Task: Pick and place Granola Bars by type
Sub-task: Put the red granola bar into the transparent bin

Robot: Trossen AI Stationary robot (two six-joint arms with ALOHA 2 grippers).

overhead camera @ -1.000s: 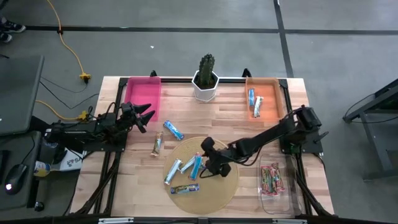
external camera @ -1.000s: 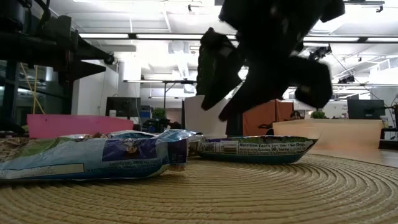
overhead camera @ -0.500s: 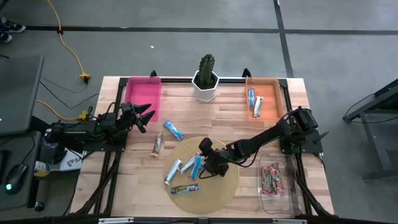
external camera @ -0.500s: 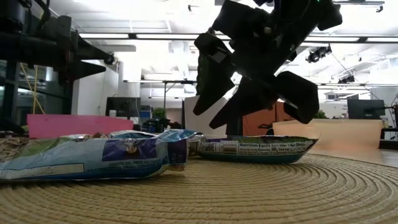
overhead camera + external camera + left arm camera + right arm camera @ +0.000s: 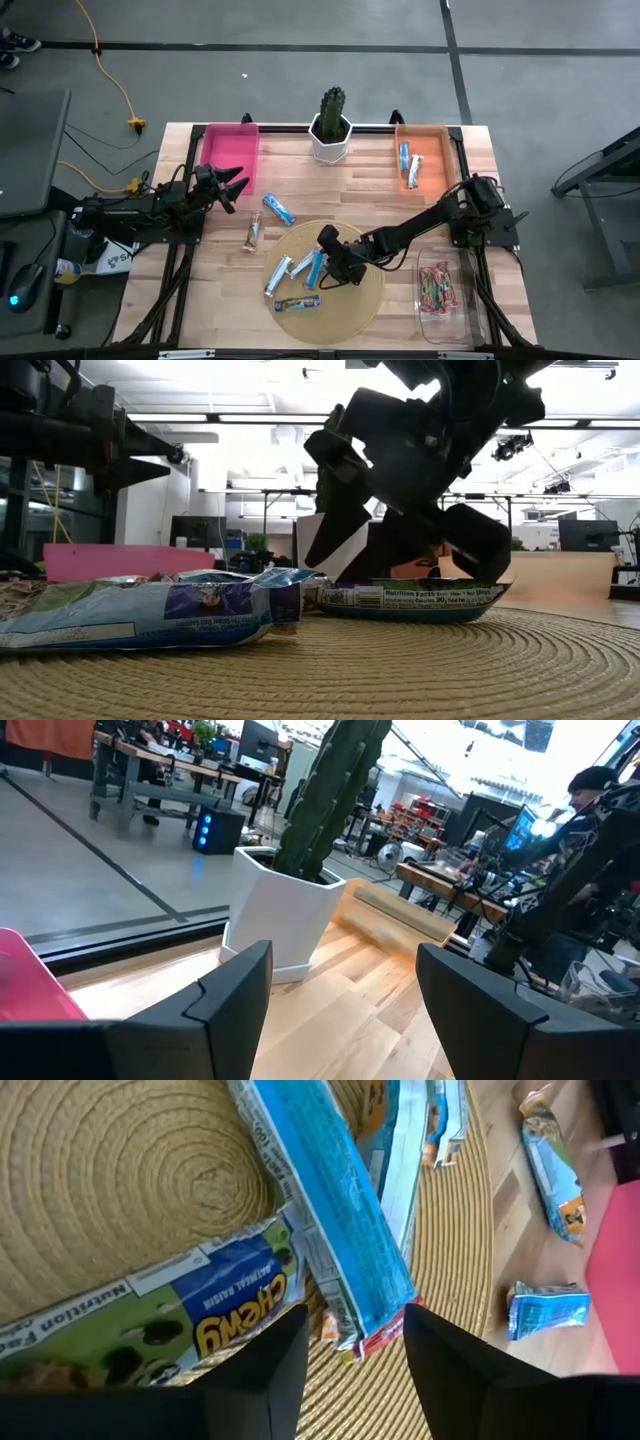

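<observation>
The right gripper (image 5: 322, 262) hung low over the round woven mat (image 5: 360, 300), its jaws parted and holding nothing. Directly between and just below the two fingers (image 5: 255, 1370) lay a blue-and-white bar (image 5: 325, 1210), with a second blue bar (image 5: 302, 266) just beside it on the far side. Under the near finger in the wrist view sat a green-and-blue bar (image 5: 150, 1325), its end tucked beneath the first one. From table height the gripper (image 5: 400, 550) stood just above a bar (image 5: 410, 600) on the mat, while another bar (image 5: 140, 615) lay nearer the camera, apart from the jaws.

The left gripper (image 5: 238, 185) waited at the table's left side beside the pink bin (image 5: 232, 155), jaws spread wide and empty. Ahead of its fingers (image 5: 225, 1010) stood the cactus (image 5: 330, 790) in a white pot (image 5: 275, 915).

Well apart from either pair of jaws, more bars lay on the bare wood: a blue one (image 5: 279, 208) and a tan one (image 5: 252, 232). Two more sat in the orange bin (image 5: 440, 160), and reddish ones in the clear bin (image 5: 455, 315).
</observation>
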